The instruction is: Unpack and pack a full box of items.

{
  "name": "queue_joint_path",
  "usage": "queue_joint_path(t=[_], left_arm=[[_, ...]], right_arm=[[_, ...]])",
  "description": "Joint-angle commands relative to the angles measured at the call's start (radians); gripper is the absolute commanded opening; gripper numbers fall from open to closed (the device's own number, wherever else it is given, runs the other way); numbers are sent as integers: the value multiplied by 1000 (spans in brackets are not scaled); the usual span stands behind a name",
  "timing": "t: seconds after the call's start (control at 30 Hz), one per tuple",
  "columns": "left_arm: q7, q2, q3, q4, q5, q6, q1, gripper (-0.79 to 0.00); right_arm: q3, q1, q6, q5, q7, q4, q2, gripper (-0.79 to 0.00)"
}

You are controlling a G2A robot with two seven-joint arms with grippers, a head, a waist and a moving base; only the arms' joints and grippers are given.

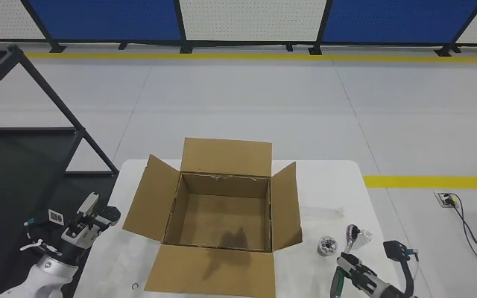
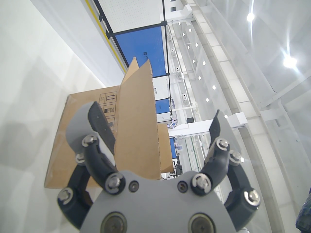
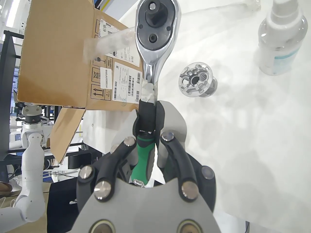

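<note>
Tabletop (image 1: 328,186): carried the box at its middle
Box (image 1: 227,156): flaps splayed, inside bare, seemingly ready for packing; barcode stickers and upright arrows on its side
Left end effector (image 2: 159,124): spread, empty, just beside the box
Right end effector (image 3: 151,120): pinched the ratchet (image 3: 156,20) by its handle, head clear
Bottle (image 3: 281,39), spool (image 3: 198,79): lay right of the box

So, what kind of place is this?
Likely a robot test area in an industrial hall: blue partition panels, a yellow floor line, rows of ceiling lights.
</note>
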Motion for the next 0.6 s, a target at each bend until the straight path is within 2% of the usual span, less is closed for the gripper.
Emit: queue_joint_path(t=[0.0, 0.23, 0.57], left_arm=[[6, -1, 6, -14, 0, 7, 3, 0], [40, 0, -7, -25, 6, 14, 10, 0], [53, 0, -24, -23, -3, 9, 30, 0]], right_arm=[[-59, 25, 33, -49, 10, 8, 2, -785], [-195, 134, 143, -126, 111, 57, 10, -785], [-325, 229, 233, -280, 137, 144, 19, -785]])
